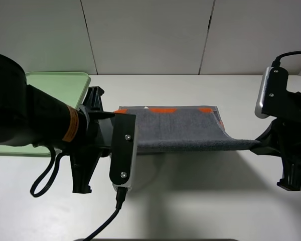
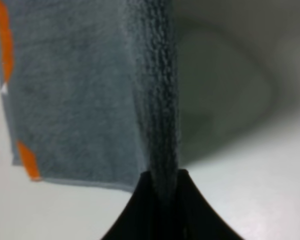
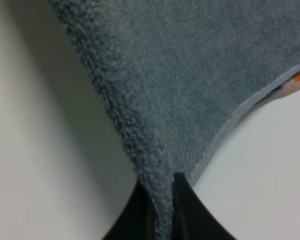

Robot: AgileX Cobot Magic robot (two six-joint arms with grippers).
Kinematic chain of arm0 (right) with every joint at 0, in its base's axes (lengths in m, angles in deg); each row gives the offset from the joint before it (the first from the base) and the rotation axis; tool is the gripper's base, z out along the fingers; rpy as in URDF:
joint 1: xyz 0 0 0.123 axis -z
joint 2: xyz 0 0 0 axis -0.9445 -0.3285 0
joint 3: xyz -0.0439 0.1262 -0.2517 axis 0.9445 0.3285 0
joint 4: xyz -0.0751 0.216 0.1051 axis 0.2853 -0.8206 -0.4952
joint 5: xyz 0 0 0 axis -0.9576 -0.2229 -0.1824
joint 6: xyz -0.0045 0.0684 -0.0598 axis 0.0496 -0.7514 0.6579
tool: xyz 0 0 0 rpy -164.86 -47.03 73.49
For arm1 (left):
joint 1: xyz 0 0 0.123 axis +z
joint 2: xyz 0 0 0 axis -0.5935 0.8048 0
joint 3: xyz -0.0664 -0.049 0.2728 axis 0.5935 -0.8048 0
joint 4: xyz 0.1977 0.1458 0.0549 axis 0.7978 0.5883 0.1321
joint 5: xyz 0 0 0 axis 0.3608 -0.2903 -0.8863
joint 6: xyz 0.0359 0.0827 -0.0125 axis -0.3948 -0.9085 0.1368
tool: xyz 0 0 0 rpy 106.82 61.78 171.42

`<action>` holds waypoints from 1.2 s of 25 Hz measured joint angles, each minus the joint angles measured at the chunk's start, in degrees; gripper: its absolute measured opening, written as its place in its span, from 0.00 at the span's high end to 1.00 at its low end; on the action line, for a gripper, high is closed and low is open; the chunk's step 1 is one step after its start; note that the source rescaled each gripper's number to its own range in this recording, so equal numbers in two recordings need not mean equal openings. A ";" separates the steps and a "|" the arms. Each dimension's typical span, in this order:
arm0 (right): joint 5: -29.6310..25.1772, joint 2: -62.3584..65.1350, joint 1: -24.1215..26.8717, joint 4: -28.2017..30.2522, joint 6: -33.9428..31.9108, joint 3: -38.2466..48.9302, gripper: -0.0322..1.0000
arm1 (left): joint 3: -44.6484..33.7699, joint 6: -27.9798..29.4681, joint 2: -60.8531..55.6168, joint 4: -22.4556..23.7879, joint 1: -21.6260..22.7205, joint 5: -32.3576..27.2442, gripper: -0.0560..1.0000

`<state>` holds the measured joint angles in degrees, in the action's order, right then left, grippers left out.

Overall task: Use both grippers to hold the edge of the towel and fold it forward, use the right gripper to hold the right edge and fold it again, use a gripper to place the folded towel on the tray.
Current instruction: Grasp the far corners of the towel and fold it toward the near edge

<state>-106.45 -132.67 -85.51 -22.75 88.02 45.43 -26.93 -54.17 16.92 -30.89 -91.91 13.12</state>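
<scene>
- The pale green tray lies at the far left of the white surface. The left arm covers most of it, so only its far part and a strip of its near rim show.
- That arm, with an orange band at the wrist, is cut off by the left edge of the high view. A black cable loops beneath it.
- From above, the left pincer is hidden behind its own arm and a white-faced block. The wrist view, though blurred, shows it clamped tight on a bunched fold of cloth.
- The towel, dark grey, is in the middle of the surface. Its far, orange-striped end lies flat, while its near edge hangs raised between the two pincers, with a shadow below.
- The right pincer is nipped closed on the towel's near right corner, and a pale hem runs off beside it.
- The right arm runs out of frame.
- Pale wall panels with dark seams stand behind.
</scene>
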 joint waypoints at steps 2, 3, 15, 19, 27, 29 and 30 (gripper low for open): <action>0.74 0.00 0.00 -0.13 0.00 0.00 0.97 | 0.00 4.02 0.00 3.95 -0.07 0.06 0.95; 1.36 0.00 0.00 -0.26 0.00 0.00 0.97 | 0.00 6.03 0.00 5.95 -0.07 0.06 0.95; 3.42 -9.59 0.00 0.75 -2.33 -9.56 0.97 | 10.35 12.18 7.60 12.34 5.37 -4.95 0.95; 3.34 -13.72 0.00 0.75 -2.58 -12.96 0.97 | 11.80 10.01 9.84 12.34 8.38 -4.34 0.95; 6.35 -24.21 0.00 0.45 -2.75 -18.77 0.97 | 12.64 8.09 13.95 12.34 15.92 2.86 0.95; 8.03 -26.60 0.00 0.45 -2.75 -19.51 0.97 | 12.76 7.05 14.74 12.40 17.14 4.33 0.95; 8.86 -27.65 0.00 0.45 -2.75 -19.78 0.97 | 13.07 6.67 15.25 12.40 17.71 4.73 0.95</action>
<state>-97.58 -160.32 -85.51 -22.30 85.27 25.65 -13.86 -47.50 32.17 -18.49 -74.20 17.85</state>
